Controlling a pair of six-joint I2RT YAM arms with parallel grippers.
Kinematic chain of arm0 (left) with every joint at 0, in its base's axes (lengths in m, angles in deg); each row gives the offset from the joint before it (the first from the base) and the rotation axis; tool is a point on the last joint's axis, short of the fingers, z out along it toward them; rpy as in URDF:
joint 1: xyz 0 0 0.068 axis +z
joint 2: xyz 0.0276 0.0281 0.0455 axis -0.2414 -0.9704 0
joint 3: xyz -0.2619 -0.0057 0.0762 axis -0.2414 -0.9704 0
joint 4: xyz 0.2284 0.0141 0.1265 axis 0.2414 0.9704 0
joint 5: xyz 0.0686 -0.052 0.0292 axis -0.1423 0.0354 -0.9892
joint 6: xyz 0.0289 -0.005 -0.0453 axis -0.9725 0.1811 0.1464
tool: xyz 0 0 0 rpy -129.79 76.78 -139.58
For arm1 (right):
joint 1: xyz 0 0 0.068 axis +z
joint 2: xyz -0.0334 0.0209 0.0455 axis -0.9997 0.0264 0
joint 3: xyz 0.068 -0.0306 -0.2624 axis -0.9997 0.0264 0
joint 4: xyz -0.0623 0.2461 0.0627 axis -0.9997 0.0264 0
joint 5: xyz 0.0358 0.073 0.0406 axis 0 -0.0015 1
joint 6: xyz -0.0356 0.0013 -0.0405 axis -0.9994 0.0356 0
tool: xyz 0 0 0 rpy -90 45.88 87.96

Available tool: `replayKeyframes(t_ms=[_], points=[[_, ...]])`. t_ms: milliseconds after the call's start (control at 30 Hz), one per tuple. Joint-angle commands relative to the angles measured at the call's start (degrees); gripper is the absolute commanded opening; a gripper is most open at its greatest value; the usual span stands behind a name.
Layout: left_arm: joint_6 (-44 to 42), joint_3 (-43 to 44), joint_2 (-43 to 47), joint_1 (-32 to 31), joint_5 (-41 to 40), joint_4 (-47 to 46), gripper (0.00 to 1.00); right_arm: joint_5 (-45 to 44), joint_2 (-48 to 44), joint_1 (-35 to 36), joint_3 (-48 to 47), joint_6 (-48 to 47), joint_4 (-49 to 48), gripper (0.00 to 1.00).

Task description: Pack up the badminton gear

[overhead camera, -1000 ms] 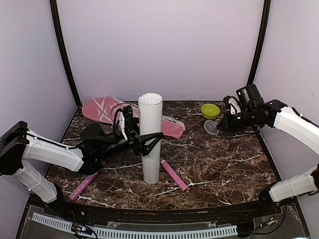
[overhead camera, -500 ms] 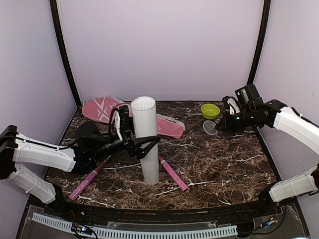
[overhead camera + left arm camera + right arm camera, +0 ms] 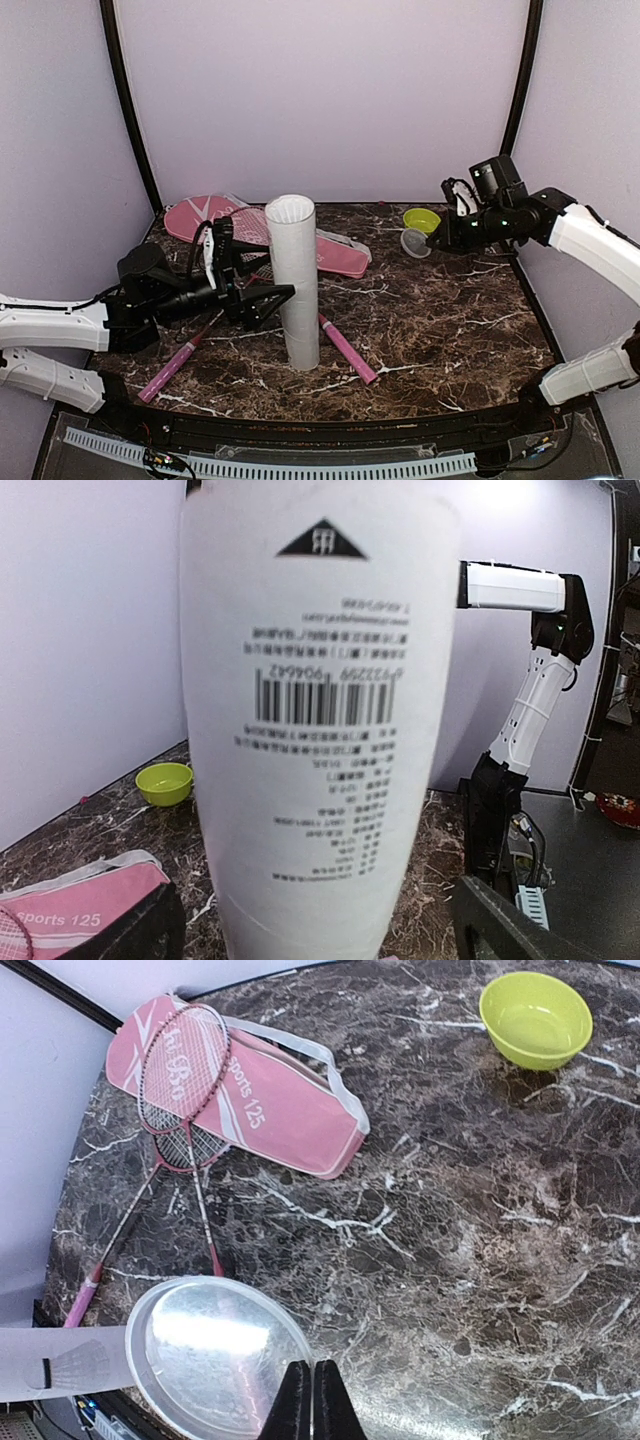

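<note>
Tube point(image 3: 297, 285): stands at mid-table with its mouth open. Its top has shifted slightly left in the last second.
Left gripper point(image 3: 265, 297): jaws wide. A second ago one finger reached past the tube; now the arm has drawn back to the tube's left. In the wrist view the tube sits between the fingers, with no contact showing.
Right gripper point(image 3: 311, 1392): pinched on the rim of the clear lid point(image 3: 215, 1345).
Lid: raised off the table point(image 3: 450, 330) and carried left in the last second. It now hangs in the air just beside the bowl point(image 3: 422, 220).
Rackets point(image 3: 180, 1090): heads rest on the cover point(image 3: 270, 1110), with the handles lying either side of the tube. Not yet packed.
Shuttlecocks: none seen loose. The feathers of one show inside the tube.
Meaning: the tube is released and the lid is airborne, so capping looks to be the step in hand. Putting the rackets into the cover remains.
</note>
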Motion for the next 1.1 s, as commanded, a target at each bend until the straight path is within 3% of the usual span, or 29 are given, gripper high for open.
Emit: replayKeyframes(t_ms=[0, 200, 400, 700, 1067], points=[[-0.57, -0.08, 8.35, 2.02, -0.82, 14.83, 0.94, 1.04, 0.21, 1.18, -5.56, 0.38, -1.06, 0.00], [1.35, 3.40, 17.61, 4.86, -3.10, 31.20, 0.95, 3.38, 1.33, 2.07, -9.11, 0.94, -2.10, 0.00], [7.23, 11.64, 17.09, 10.34, -10.35, 45.42, 0.94, 5.43, 3.06, 3.02, -14.34, 1.07, -2.08, 0.00], [13.42, 26.93, 10.95, 14.57, -12.02, 54.03, 0.95, 7.46, 7.51, 8.25, -26.12, 1.75, -1.36, 0.00], [17.95, 40.35, 5.31, 14.59, -2.18, 54.51, 0.94, 8.73, 13.25, 20.94, -37.61, 4.43, -4.86, 0.00]])
